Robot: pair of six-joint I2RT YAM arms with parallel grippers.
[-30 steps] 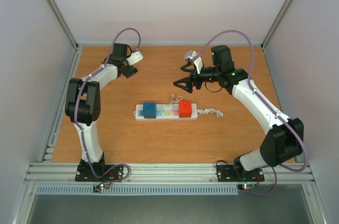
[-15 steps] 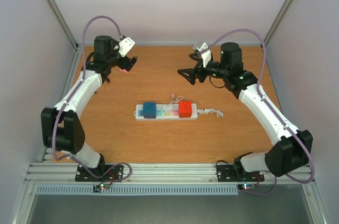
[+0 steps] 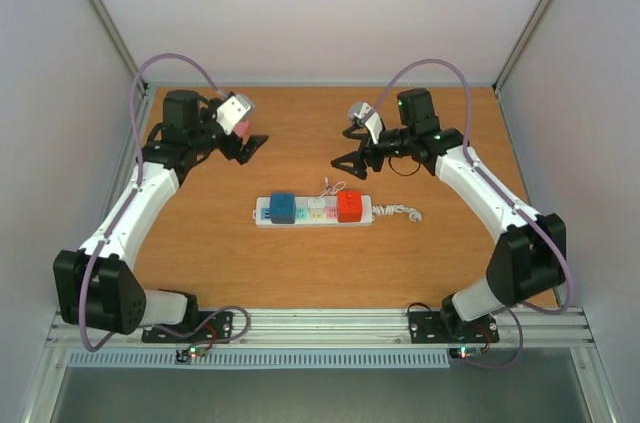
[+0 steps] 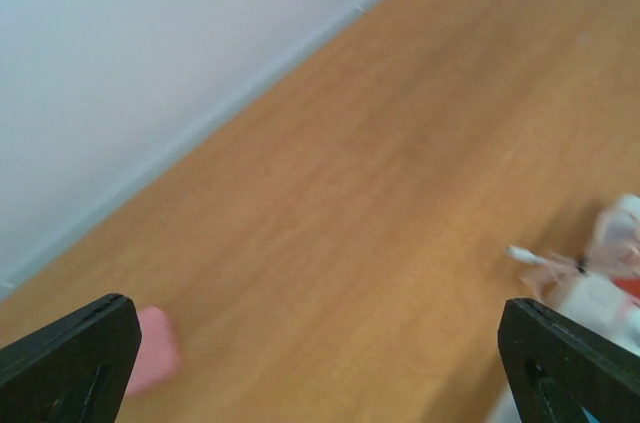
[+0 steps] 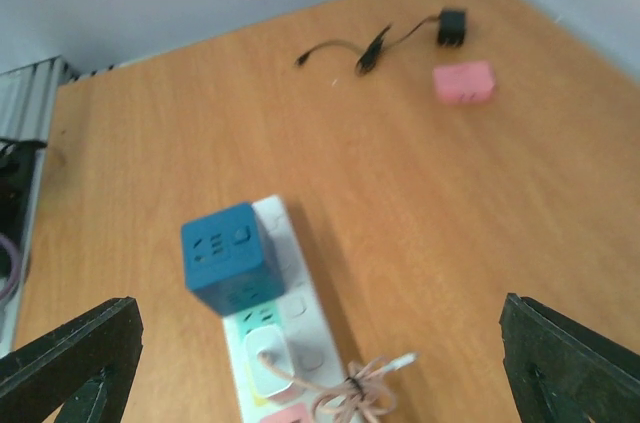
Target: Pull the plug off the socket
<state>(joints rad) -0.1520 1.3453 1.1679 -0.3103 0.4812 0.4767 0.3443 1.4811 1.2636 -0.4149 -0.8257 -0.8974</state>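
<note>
The socket [image 3: 315, 213] is a long white power strip lying mid-table, its curly white cord [image 3: 402, 211] trailing right. Plugged into it are a blue cube plug [image 3: 283, 207], a white charger plug [image 3: 317, 205] with a bundled cable [image 3: 333, 186], and a red cube plug [image 3: 349, 206]. My left gripper [image 3: 251, 146] hovers open, back-left of the strip. My right gripper [image 3: 349, 161] hangs open just behind the red cube. In the right wrist view the blue cube [image 5: 230, 258] and white charger [image 5: 268, 353] sit between my spread fingers [image 5: 70, 358]. Neither gripper touches anything.
A pink block [image 5: 463, 82] and a black adapter [image 5: 451, 26] with a thin cable lie near the back left of the table; the pink block [image 3: 240, 129] shows under the left wrist. Enclosure walls stand at the back and both sides.
The left gripper has risen and turned, while the right one stayed about where it was. Both stayed open.
</note>
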